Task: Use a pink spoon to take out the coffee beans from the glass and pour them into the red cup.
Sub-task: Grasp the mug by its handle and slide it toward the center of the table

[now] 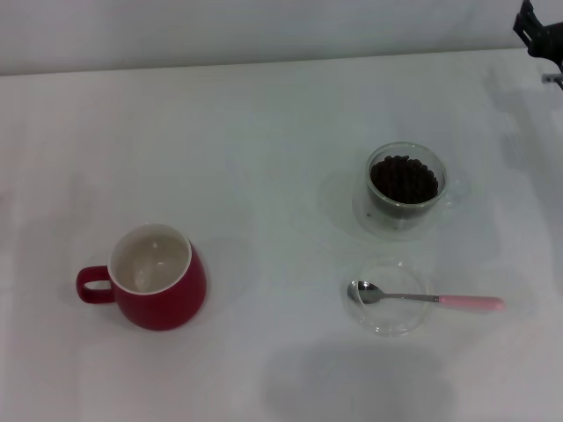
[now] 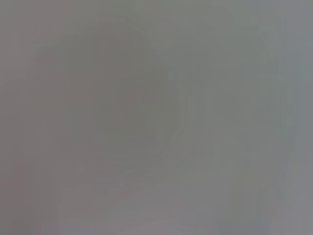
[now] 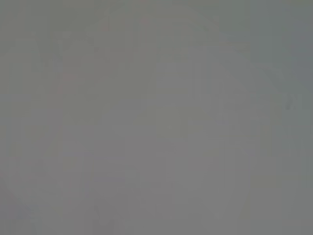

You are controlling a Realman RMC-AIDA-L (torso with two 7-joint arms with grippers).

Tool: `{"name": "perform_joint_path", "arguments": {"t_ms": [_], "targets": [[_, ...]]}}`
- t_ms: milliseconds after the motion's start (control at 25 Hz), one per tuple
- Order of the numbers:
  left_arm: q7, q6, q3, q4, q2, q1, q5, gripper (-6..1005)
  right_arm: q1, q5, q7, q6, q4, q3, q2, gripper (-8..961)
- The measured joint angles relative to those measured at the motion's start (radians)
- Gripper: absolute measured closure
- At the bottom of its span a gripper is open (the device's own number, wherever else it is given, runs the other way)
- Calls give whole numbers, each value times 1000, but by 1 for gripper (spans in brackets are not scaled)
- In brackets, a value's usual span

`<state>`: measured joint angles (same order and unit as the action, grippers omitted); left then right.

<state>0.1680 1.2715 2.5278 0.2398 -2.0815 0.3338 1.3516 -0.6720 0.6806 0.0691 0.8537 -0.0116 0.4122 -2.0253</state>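
Note:
The pink spoon lies across a flat clear glass dish at the front right, silver bowl over the dish, pink handle pointing right. The glass, filled with dark coffee beans, stands just behind the dish. The red cup stands upright at the front left, handle pointing left, its off-white inside holding nothing. A dark part of my right arm shows at the head view's top right corner, far from the glass. My left gripper is out of view. Both wrist views show only a blank grey field.
Everything stands on a white table. A pale wall runs along its far edge.

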Motion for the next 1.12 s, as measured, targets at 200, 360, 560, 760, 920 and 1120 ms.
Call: {"name": "perform_joint_path", "arguments": {"t_ms": [200,360,560,760,920,1120], "targets": [[7,26,-2,-25,0,-6,0,117,-29,-45,0,0,7,0,-1,85],[15,30,-3,-37,2,-7,0,117,-46,-73,0,-2,8,0,-1,86],[15,41,-2,-37,1,-7,-7,118,-44,-84,0,-2,9,0,2,86],[15,42,0,-34,0,-16,-24,119,-20,-115,0,-2,0,0,6,86],[19,48,0,-29,0,-43,-104,120,-10,-127,0,-2,-10,0,9,86],[53,112,0,-38,2,-117,-256,120,-7,-148,0,-2,-25,0,11,87]]}}
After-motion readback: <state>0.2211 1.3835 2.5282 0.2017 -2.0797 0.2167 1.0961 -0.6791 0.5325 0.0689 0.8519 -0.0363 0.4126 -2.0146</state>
